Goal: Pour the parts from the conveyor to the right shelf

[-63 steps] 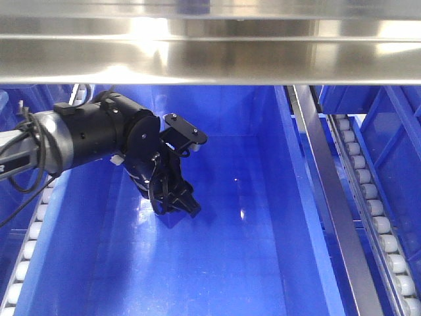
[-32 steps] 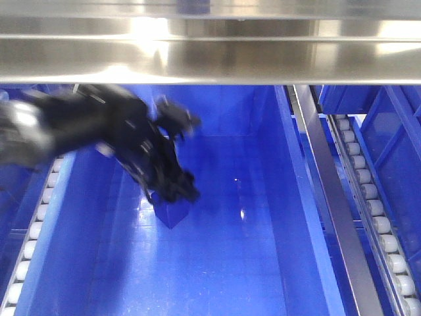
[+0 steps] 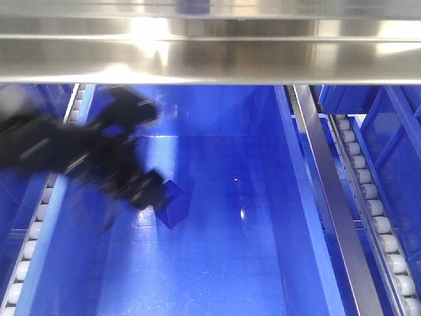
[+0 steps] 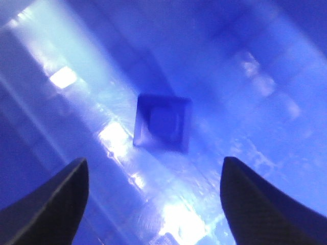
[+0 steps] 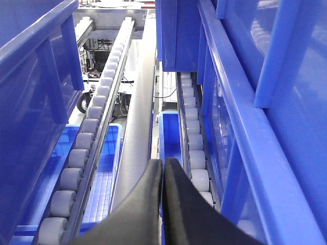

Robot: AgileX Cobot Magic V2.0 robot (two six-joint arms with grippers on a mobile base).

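Note:
A small blue square part (image 3: 172, 204) lies on the floor of a large blue bin (image 3: 263, 263). In the left wrist view the part (image 4: 162, 122) lies beyond and between the two black fingers. My left gripper (image 3: 146, 191) is blurred by motion, just left of the part, open and empty. In the left wrist view the left gripper (image 4: 153, 199) has its jaws wide apart. My right gripper (image 5: 163, 168) is shut and empty, pointing along a grey rail (image 5: 139, 127) between roller tracks. It is out of the front view.
A steel shelf beam (image 3: 210, 56) crosses the top of the front view. Roller tracks (image 3: 375, 210) run along the right of the bin, with a steel rail (image 3: 329, 197) beside it. Blue bins (image 5: 104, 173) sit below the rollers (image 5: 94, 120) in the right wrist view.
My left arm has swung left and back from the bin's middle. The gripper has come off the blue part, which now lies uncovered on the bin floor.

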